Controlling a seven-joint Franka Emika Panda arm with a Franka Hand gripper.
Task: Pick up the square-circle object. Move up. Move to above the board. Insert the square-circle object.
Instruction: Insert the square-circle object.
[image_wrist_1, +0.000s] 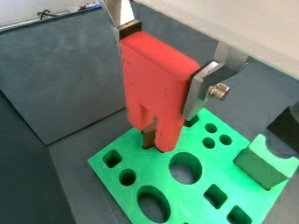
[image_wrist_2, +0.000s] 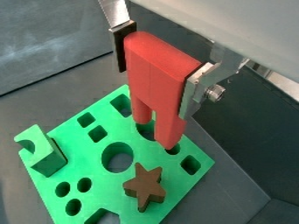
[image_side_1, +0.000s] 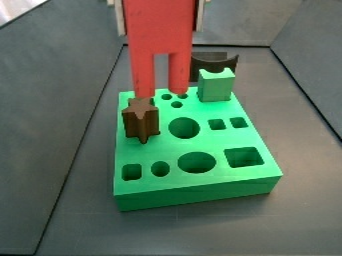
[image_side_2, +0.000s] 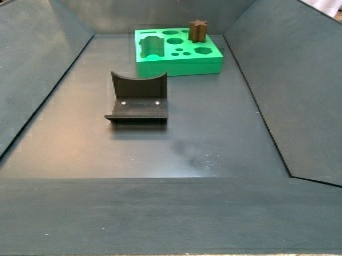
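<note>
Red square-circle object (image_wrist_1: 158, 87) fills both wrist views, pinched upright betw. the gripper's (image_wrist_1: 162, 54) silver finger plates (image_wrist_1: 214, 77), which clamp its upper body on opposite flat faces. Its two legs hang well above the board (image_side_1: 201, 170), toward the slab's 11 o'clock corner in a side view, w/ holes right under them. The leg tips don't touch the top or sit in a hole yet.

Handling, as a guess: stiff, light, prob. plastic; smooth faces, so it could slip or tilt if the legs catch a hole edge. Grip high on the flat sides looks right, leaves the slotted legs free.

Dark brown star block (image_side_1: 142, 118) sits in the board at about 9 o'clock, small green block (image_side_1: 218, 80) at 1 o'clock. Fixture (image_side_2: 136, 98) stands well apart on the floor.

Hidden: gripper body cut off in wrist views; in a side view (image_side_1: 163, 40) only the red piece and the fingertips show, rest of the gripper out of frame; target holes partly masked by the legs.
</note>
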